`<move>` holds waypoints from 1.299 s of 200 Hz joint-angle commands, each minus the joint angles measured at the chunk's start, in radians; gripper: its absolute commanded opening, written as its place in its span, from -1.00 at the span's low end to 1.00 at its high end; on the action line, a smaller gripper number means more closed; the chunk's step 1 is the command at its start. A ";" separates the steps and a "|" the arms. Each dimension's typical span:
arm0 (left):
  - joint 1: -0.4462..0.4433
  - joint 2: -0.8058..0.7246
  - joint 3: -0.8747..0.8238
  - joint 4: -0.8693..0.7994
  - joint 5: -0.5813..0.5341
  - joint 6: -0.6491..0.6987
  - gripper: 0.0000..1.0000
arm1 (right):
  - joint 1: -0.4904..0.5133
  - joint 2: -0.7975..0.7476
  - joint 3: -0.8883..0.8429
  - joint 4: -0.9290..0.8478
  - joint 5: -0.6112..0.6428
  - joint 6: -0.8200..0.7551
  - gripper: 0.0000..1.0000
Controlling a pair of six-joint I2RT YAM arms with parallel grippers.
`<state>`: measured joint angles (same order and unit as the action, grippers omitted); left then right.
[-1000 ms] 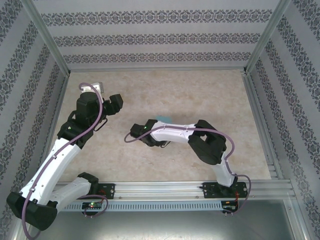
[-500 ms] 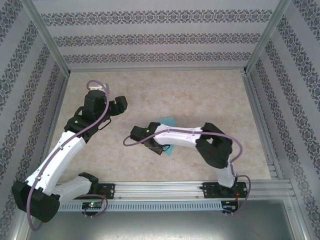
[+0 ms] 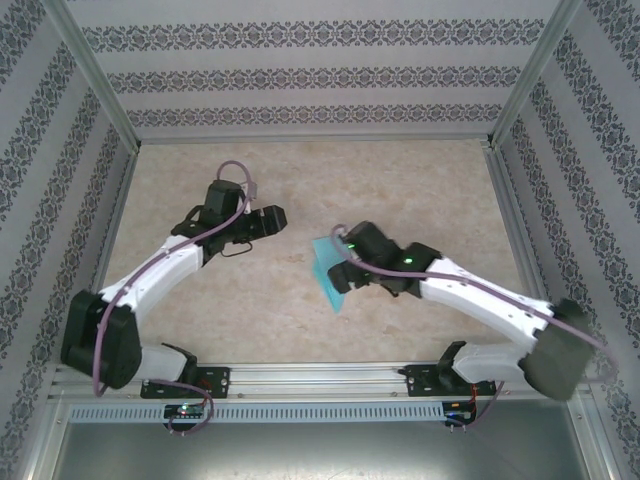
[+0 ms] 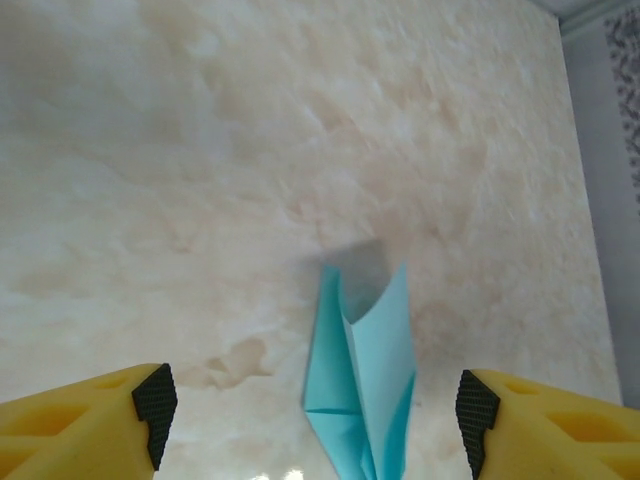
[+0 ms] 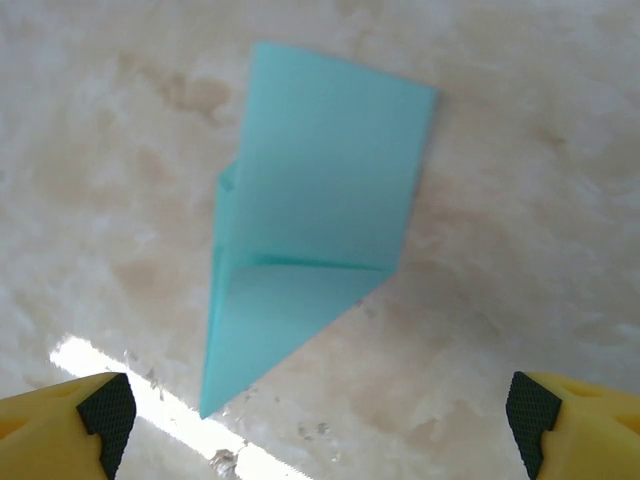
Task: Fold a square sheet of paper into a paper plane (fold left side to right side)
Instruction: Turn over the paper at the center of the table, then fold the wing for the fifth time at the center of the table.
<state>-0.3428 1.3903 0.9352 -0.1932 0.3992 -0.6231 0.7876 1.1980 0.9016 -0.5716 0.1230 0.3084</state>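
Left gripper (image 3: 276,220): jaws spread apart with nothing between the yellow foam fingers (image 4: 85,420); it hangs over bare table.
Right gripper (image 3: 342,262): jaws spread wide and holding nothing; it hangs over the table.
Task thing: the narrow, pointed, light turquoise-blue folded paper plane (image 3: 327,272) lies loose on the table, just left of the right gripper and well to the right of the left one. In the right wrist view the paper plane (image 5: 320,200) lies flat ahead of the fingers, its tip toward the left finger. In the left wrist view the paper plane (image 4: 365,390) lies ahead, and one flap stands up slightly.
Surroundings: beige marble-patterned tabletop (image 3: 410,190); a purple cable (image 3: 232,172) loops over the left wrist.
In the way: the right arm's white forearm (image 3: 480,300) stretches to the right of the plane; no other object lies near it.
Edges: grey-patterned walls (image 3: 300,75) stand beyond both grippers and to each side; an aluminium rail (image 3: 320,378) runs behind them by the bases.
Open room: bare table lies beyond the grippers.
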 commanded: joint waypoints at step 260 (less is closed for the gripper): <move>-0.087 0.448 -0.113 0.741 0.480 -0.128 -1.00 | -0.576 0.233 -0.299 0.817 -0.957 0.229 0.58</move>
<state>-0.4534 1.8637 0.8646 0.3885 0.7868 -0.7567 0.2180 1.3514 0.5621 0.1017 -0.7254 0.5747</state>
